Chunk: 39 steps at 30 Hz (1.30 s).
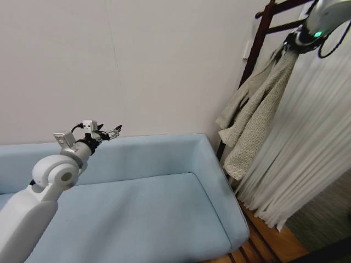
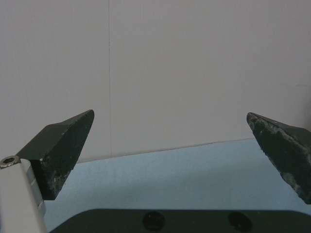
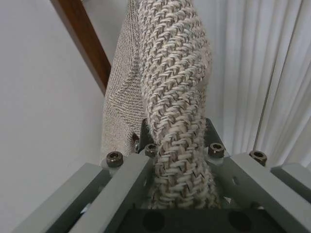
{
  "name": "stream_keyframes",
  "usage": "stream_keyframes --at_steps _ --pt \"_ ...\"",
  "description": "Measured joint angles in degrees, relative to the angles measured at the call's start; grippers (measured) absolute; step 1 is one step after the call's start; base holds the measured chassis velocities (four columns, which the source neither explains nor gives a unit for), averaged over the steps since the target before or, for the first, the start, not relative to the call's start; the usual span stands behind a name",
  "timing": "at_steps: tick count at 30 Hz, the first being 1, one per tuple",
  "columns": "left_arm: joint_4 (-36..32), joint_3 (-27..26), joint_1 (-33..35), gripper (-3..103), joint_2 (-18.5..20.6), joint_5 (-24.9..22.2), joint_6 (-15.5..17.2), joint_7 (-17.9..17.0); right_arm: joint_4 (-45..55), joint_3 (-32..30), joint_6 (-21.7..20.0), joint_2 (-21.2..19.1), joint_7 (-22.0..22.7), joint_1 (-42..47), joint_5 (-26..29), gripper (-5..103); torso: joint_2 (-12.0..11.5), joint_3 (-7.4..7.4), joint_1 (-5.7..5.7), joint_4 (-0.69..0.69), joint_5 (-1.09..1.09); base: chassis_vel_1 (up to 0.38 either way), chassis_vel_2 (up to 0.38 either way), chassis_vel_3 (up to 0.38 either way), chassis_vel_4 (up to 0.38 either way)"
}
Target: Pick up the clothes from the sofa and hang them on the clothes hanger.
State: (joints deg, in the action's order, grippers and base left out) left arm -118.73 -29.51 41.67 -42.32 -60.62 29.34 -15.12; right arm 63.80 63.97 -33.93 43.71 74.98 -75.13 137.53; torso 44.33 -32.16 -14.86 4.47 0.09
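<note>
A beige knitted garment (image 1: 258, 109) hangs down beside the dark wooden clothes hanger (image 1: 263, 27) at the upper right. My right gripper (image 1: 289, 43) holds its top end bunched up near the hanger's bars. In the right wrist view the knit (image 3: 175, 97) is pinched between the jaws, with a brown hanger bar (image 3: 82, 39) beside it. My left gripper (image 1: 109, 132) is raised over the light blue sofa (image 1: 137, 213), open with nothing in it. The left wrist view has its two dark fingertips (image 2: 63, 145) wide apart against the wall.
White curtains (image 1: 312, 153) hang to the right of the hanger. A plain white wall (image 1: 137, 66) stands behind the sofa. Wooden floor (image 1: 274, 241) lies at the sofa's right end.
</note>
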Motion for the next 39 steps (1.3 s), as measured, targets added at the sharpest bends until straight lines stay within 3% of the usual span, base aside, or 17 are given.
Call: stream_keyframes --at_steps 15,39 --pt "0.7 -0.2 -0.2 100 -1.2 1.5 -0.2 2.1 -8.1 1.9 -1.7 3.1 -2.0 1.0 -0.2 5 0.0 0.00 0.00 -0.01 -0.01 0.000 0.000 0.000 0.000" --pt "1.1 0.7 -0.3 100 -2.6 4.6 -0.6 4.5 -7.0 0.1 -1.6 2.5 -4.7 6.3 -4.8 5 0.0 0.00 0.00 0.00 -0.02 0.000 0.000 0.000 0.000"
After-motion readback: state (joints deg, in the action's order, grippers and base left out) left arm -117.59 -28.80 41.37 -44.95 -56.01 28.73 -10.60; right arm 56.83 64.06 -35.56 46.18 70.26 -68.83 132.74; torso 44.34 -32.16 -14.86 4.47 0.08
